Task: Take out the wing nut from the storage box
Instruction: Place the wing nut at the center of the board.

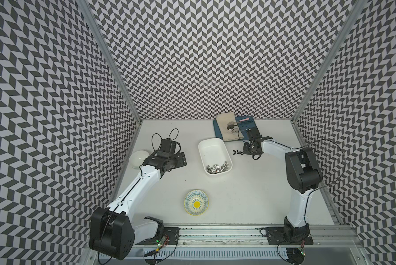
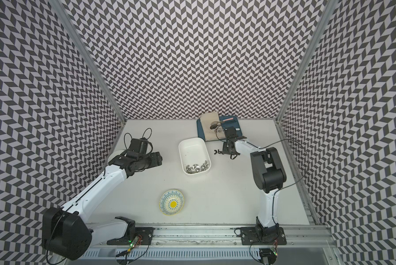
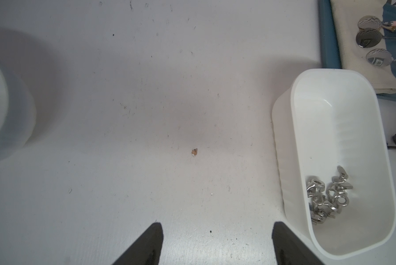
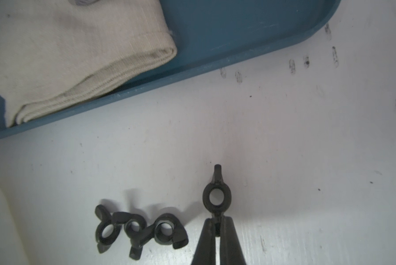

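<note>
**A:** What has the right claw (image 4: 217,221) got?

**B:** It is pinched tight on one wing of a black wing nut (image 4: 217,183). The nut sticks out past the fingertips, with its hole facing the wrist camera.

**A:** Is it inside the box?

**B:** No. The box (image 1: 212,150) sits mid-table. The wing nut is outside it, on the right arm's side, near the edge of the blue tray (image 4: 238,34).

**A:** Is it resting on the table (image 1: 238,202)?

**B:** Hard to say. The wrist view shows a shadow by it, but I cannot tell whether it touches the surface or hangs just above.

**A:** Anything beside it?

**B:** Three loose nuts (image 4: 146,234), also black, lie bunched on the table just beside it, between it and the box. In both top views they are a small dark cluster (image 1: 237,152) (image 2: 218,152).

**A:** What is in the box?

**B:** A heap of silver nuts (image 3: 325,197), all at the end nearer the arm bases.

**A:** And the left claw (image 3: 216,229)?

**B:** Its jaws stand wide apart, with only bare table seen between them. It hovers beside the box's long wall.

**A:** What else is there?

**B:** A folded beige cloth (image 4: 66,57) lies on the tray. A patterned bowl (image 1: 196,202) sits near the front edge, and a white bowl (image 1: 138,158) is by the left arm's wrist.
</note>
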`<control>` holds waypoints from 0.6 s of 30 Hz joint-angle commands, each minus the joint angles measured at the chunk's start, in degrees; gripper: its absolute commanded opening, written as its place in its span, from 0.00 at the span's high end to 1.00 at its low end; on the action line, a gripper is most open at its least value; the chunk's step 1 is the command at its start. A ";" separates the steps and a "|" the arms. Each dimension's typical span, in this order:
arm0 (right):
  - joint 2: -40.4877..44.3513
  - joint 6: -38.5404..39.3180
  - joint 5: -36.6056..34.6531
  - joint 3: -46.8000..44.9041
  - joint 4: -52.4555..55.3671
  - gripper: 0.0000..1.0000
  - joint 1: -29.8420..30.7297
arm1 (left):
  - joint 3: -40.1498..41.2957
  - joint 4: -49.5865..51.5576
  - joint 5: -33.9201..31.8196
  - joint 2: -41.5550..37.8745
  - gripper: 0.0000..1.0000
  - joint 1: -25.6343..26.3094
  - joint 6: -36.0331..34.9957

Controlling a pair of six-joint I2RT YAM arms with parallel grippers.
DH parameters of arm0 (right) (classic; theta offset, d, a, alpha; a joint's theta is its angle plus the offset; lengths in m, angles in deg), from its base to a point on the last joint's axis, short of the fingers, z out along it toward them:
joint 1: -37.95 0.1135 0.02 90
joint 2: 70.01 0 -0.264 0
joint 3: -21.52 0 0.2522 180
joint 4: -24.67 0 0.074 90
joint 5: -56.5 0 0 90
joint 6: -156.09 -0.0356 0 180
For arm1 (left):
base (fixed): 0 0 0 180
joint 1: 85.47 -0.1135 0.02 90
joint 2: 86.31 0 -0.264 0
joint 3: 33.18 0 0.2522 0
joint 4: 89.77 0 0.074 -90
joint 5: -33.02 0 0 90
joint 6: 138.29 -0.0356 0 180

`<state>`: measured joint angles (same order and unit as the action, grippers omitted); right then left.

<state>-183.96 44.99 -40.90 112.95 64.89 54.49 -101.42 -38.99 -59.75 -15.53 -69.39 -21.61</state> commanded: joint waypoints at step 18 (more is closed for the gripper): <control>1.39 0.54 1.34 -2.46 -2.23 0.78 -0.10 | -2.25 -0.36 -0.24 -0.30 0.21 -0.34 -0.13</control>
<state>-183.96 45.54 -39.24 110.24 62.92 54.49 -101.44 -39.01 -59.75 -15.53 -69.39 -21.61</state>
